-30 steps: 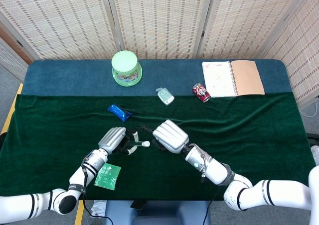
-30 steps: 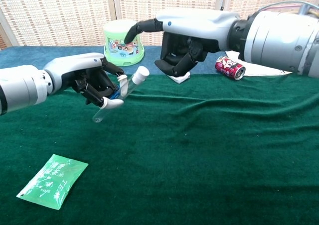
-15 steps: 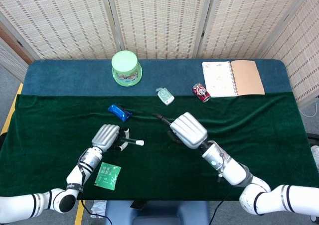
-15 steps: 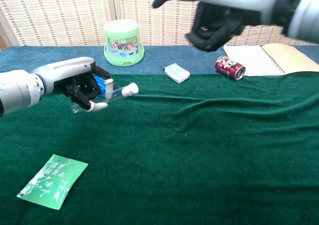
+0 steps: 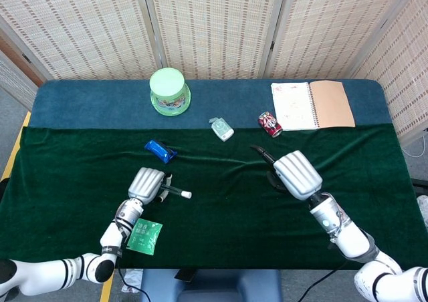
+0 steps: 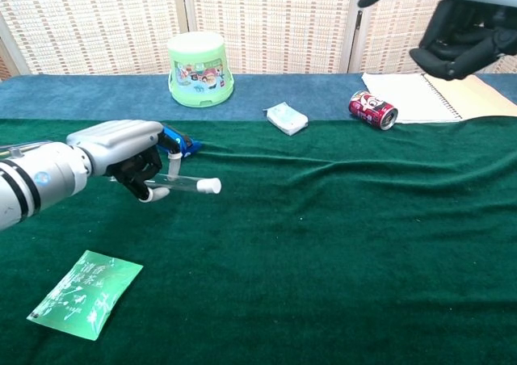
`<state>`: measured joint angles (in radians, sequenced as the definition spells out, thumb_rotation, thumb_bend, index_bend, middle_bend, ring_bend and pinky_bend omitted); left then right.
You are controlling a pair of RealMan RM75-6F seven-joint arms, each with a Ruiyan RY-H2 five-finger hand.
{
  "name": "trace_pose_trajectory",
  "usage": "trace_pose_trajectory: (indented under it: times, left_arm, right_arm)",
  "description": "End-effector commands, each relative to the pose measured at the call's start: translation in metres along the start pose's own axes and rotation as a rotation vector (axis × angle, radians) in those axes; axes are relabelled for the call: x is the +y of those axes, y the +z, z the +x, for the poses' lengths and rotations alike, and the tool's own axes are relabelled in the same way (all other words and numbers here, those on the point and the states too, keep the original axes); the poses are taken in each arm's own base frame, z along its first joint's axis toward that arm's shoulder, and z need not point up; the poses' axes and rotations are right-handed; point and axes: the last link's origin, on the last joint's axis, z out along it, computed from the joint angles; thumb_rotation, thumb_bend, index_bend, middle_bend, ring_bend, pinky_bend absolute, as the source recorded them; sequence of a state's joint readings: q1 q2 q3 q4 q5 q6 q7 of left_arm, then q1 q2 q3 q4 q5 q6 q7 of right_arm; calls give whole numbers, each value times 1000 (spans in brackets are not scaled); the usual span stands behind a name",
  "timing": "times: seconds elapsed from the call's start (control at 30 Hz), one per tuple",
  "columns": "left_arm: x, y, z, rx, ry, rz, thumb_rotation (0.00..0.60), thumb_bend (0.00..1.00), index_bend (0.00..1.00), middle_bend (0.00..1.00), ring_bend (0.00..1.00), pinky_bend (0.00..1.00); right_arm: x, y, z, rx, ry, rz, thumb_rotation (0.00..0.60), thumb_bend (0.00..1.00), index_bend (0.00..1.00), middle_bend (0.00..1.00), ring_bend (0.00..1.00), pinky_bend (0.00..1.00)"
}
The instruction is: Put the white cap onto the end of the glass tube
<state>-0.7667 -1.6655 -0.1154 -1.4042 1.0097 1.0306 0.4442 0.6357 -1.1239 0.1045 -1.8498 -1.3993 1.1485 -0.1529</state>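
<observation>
My left hand (image 5: 146,184) (image 6: 129,157) holds the glass tube (image 6: 184,184) (image 5: 172,192) low over the green cloth, lying nearly level and pointing right. The white cap (image 6: 209,186) (image 5: 187,195) sits on the tube's right end. My right hand (image 5: 294,174) (image 6: 452,26) is raised well to the right, far from the tube, with one finger stretched out, the others curled in, and nothing in it.
A green foil packet (image 5: 144,236) (image 6: 85,293) lies near the front edge by my left arm. A blue packet (image 5: 160,150), a light green tub (image 5: 169,91), a small white pack (image 5: 221,129), a red can (image 5: 270,123) and an open notebook (image 5: 311,105) sit further back.
My right hand has pulled away from the tube, rising and moving right. My left hand has lowered the capped tube toward the cloth and turned it nearly level.
</observation>
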Motion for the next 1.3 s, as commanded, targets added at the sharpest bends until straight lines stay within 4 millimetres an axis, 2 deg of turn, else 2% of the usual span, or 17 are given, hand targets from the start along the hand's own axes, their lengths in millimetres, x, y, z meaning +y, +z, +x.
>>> trace_pose_trajectory:
  times: [0.03,0.23,0.37,0.43,0.53,0.6,0.7,0.73,0.83,0.97,1.07,1.17,1.3]
  left_arm:
    - [4,3,-7,1,43,6,600,410,589,901,795,764]
    - [4,7,-14,0,86,26,600,408,527,866,742,764]
    - [3,6,-16,-5,93,39,600,403,396,671,581,737]
    - [1,5,-16,1,98,42,600,403,333,551,478,699]
    - [-1,1,-14,2,86,41,600,403,265,429,368,614]
    - [-5,-4,-8,20,80,43,600,403,238,375,312,556]
    - [-18,-17,7,67,54,53,600,403,231,331,262,470]
    - [-23,-23,12,80,43,57,600,403,230,319,249,439]
    - [-45,-44,30,126,1,78,600,403,238,300,234,381]
    - [-72,-73,50,201,-34,117,600,403,248,293,223,342]
    - [-91,-97,61,258,-53,151,600,403,257,293,222,314]
    - [-107,-120,68,298,-64,181,600,403,262,293,222,283]
    - [-123,-149,71,332,-74,218,600,403,273,293,221,258]
  right_arm:
    - [6,-5,-3,-6,9,-11,600,644,94,933,1000,1000]
    - [10,-9,-6,-8,44,-21,600,644,94,933,1000,1000]
    - [14,-13,-8,-4,59,-33,600,644,94,933,1000,1000]
    - [17,-16,-8,-1,65,-39,600,644,94,933,1000,1000]
    - [21,-20,-8,5,62,-53,600,645,94,932,1000,1000]
    - [26,-25,-7,7,50,-68,600,645,94,918,1000,1000]
    - [38,-38,-4,7,18,-118,600,644,94,824,979,987]
    - [42,-42,-3,10,7,-136,600,644,94,769,937,954]
    - [56,-59,1,24,-42,-200,600,644,94,581,729,781]
    - [70,-83,2,35,-76,-276,600,644,94,341,464,537]
    - [78,-101,3,48,-78,-328,600,644,94,193,301,392]
    - [84,-118,3,75,-75,-365,600,644,94,135,235,349]
    - [89,-140,0,109,-71,-387,600,644,94,129,217,299]
